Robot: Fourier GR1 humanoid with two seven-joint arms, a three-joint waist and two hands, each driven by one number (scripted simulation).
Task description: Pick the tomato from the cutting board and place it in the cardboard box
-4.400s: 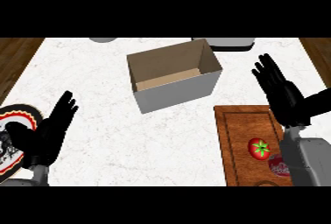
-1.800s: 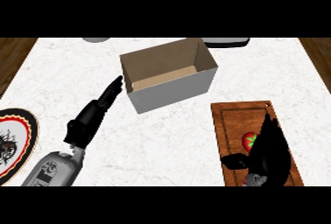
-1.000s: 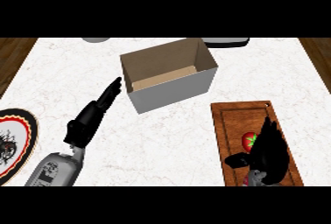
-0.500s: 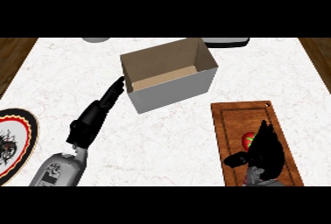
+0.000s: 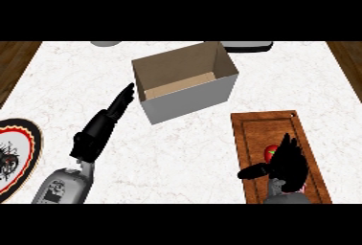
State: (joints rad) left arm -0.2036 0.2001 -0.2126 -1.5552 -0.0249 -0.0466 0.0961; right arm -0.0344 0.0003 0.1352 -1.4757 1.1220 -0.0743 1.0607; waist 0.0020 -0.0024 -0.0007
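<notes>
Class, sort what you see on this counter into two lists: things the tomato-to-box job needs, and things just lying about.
Needed: tomato, cutting board, box, right hand.

Lying about: plate, grey object and dark object at the far edge, idle left hand.

One camera gives the only view. It sits where the robot's head is and looks steeply down on the white table (image 5: 176, 153). It is close, so the table fills almost the whole view. Brown wood (image 5: 14, 62) shows only at the two upper corners. The far side of the table is at the top and the robot's side is at the bottom. Both arms come in from the lower edge, with the left hand (image 5: 102, 129) at the left and the right hand (image 5: 286, 160) at the right. The camera looks down into the open cardboard box (image 5: 191, 98). The left edge cuts off the plate (image 5: 34, 143).
</notes>
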